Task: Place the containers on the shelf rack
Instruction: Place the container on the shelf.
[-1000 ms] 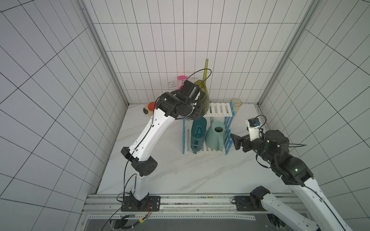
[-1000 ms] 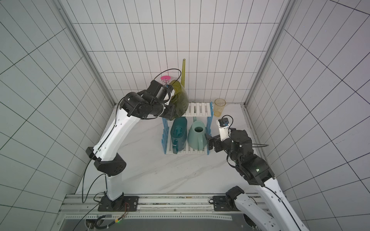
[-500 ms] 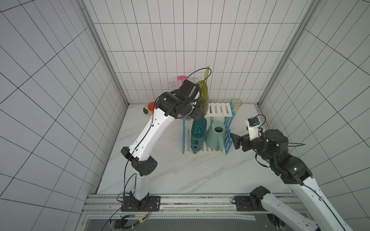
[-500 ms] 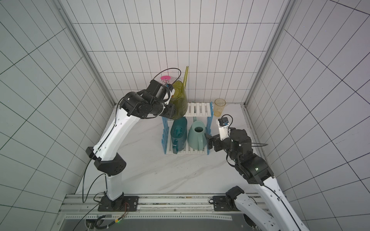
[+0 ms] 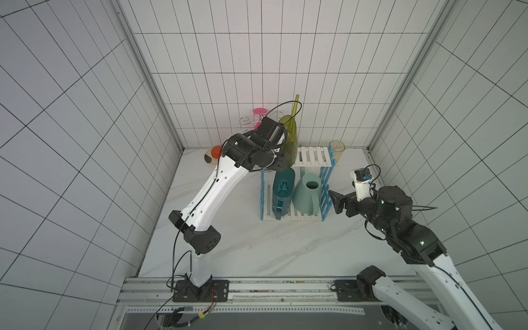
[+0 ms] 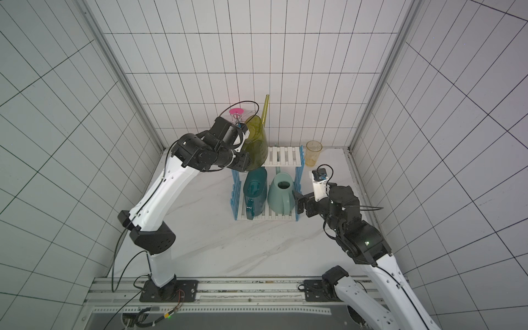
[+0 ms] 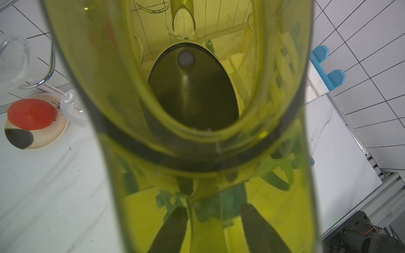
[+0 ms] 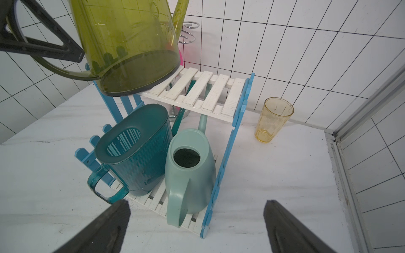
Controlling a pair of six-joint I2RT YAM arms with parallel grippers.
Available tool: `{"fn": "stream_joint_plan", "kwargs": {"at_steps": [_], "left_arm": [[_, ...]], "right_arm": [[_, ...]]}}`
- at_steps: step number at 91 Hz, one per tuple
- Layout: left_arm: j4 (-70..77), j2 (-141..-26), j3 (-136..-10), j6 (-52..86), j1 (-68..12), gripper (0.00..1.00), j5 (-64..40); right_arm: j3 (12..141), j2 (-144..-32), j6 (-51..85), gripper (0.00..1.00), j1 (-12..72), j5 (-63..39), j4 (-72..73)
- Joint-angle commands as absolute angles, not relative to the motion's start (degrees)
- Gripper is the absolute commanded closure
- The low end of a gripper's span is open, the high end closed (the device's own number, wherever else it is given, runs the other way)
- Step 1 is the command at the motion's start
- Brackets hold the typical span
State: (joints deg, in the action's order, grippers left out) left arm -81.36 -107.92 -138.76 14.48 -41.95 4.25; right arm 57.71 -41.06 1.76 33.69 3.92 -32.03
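The olive-yellow watering can [image 5: 290, 143] sat at the 9 o'clock end of the top tier of the shelf rack [image 5: 313, 155], base overhanging the edge. The left gripper [image 7: 213, 209] straddled its handle, but I could not tell whether it was gripping. The right gripper [image 8: 197, 203] hung wide and empty at 3 o'clock. Released there, the can could tip onto the teal watering can [image 5: 283, 190] below.

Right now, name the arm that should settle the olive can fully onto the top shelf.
Left. The left end effector straddles the olive-yellow can at its handle, and the can's base overhangs the top shelf at its end. The right end effector hangs open beside the lower tier, away from it.
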Motion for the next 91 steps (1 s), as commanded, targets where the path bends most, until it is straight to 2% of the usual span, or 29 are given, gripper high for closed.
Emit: {"fn": "stream_joint_plan", "kwargs": {"at_steps": [1, 30, 48, 63, 91], "left_arm": [[-78.7, -105.3, -138.2, 13.9, -42.2, 0.58, 4.2], [-79.3, -103.0, -136.2, 14.3, -42.4, 0.57, 4.5], [-77.6, -97.6, -130.4, 14.6, -42.8, 0.57, 4.8], [-74.7, -94.1, -126.2, 14.0, -42.8, 0.48, 5.1], [-75.3, -91.8, -125.7, 14.5, -42.8, 0.48, 5.9]], "right_arm": [[57.3, -40.3, 2.4, 0.01, 33.0, 4.1, -30.8], [57.3, -40.0, 2.6, 0.01, 33.0, 4.1, -30.8], [57.3, -39.9, 2.5, 0.01, 33.0, 4.3, -30.8], [57.3, -40.1, 2.7, 0.01, 32.9, 4.2, -30.5], [57.6, -39.3, 2.9, 0.01, 33.0, 4.2, -30.9]]}}
